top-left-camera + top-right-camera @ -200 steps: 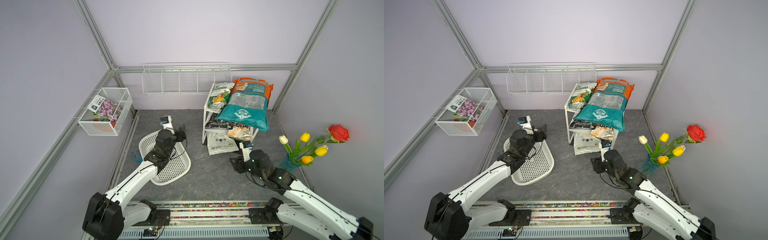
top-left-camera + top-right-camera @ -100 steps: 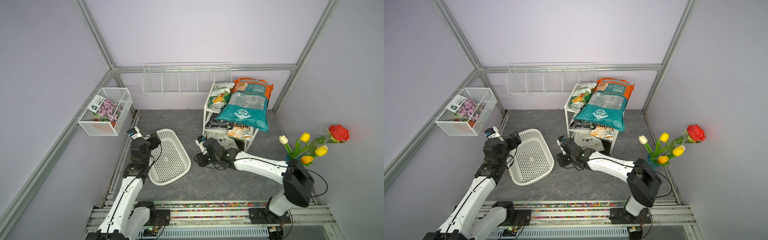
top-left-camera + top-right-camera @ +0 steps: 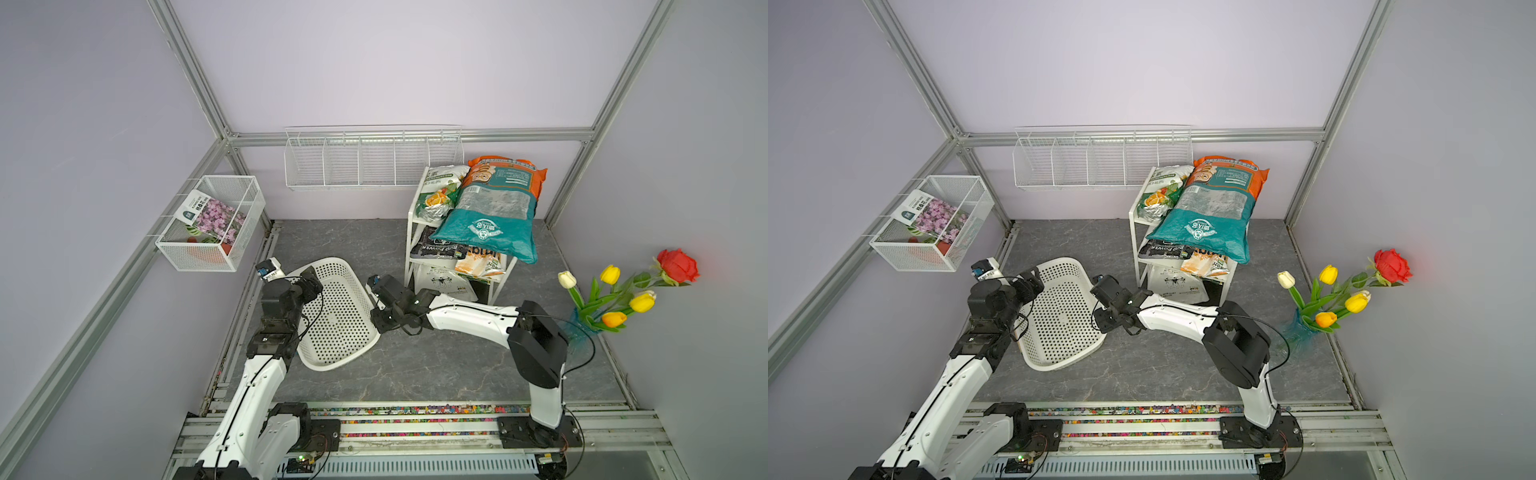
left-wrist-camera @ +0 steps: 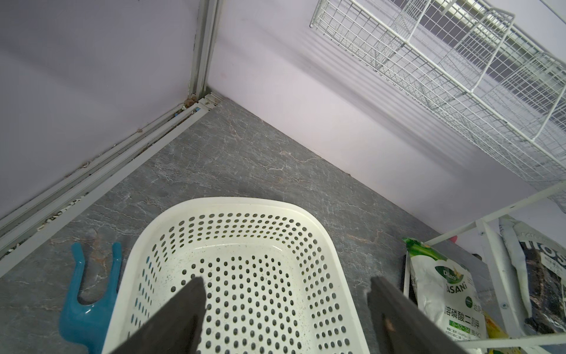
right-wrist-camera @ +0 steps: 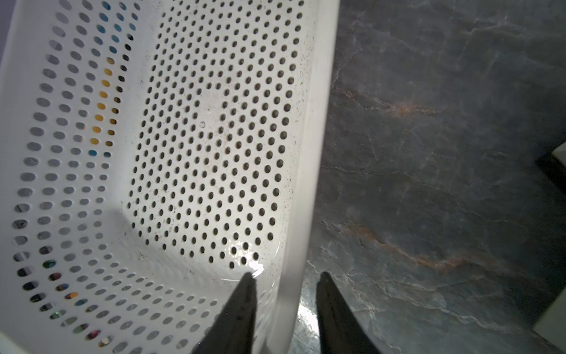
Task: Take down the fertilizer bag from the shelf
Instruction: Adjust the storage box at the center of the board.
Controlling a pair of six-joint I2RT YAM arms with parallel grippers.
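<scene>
The left claw [image 4: 284, 282] gapes wide over the basket [image 4: 321, 220]. The right claw [image 5: 286, 274] is narrow and straddles its blurred rim; grip unclear. The bag [image 3: 490, 208] lies atop the shelf [image 3: 410, 232], well beyond the right claw, half hiding the lower bags [image 3: 440, 248].

Fertilizer bag [image 3: 492, 208] — teal, orange.

The space is enclosed by plain pale lilac walls [image 3: 374, 62], joined at the corners by silver aluminium frame posts [image 3: 190, 70]. The floor is covered by a dark grey marbled stone-look surface [image 3: 415, 374] with pale and rusty veins. A long white wire wall rack with dividers [image 3: 374, 164] is mounted on the far wall, and a white wire-mesh box basket [image 3: 199, 257] is hung on the left wall. A silver metal rail [image 3: 415, 426] is laid along the near edge. Everything is lit evenly, and only faint shadows are cast.
</scene>
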